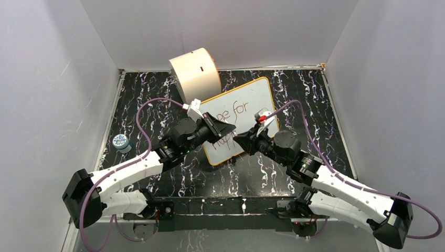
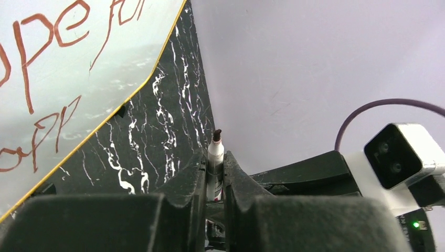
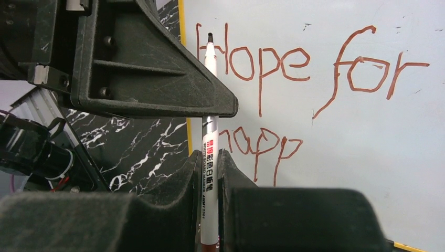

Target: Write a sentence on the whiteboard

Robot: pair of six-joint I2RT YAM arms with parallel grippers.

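Left gripper (image 2: pixel 214 161) gripping a marker (image 3: pixel 209 140) just below its tip, right gripper (image 3: pixel 209 157) clamping the same marker's barrel, over a whiteboard (image 1: pixel 246 102), red-brown writing (image 3: pixel 278 58) reading "Hope for happ"

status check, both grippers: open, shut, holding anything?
Left gripper: shut on the marker, toward its tip end.
Right gripper: shut on the same marker, lower on the barrel.

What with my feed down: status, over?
Left gripper, right gripper both shut on marker. Sentence on whiteboard ends at "happ". Drum at board's far-left corner.
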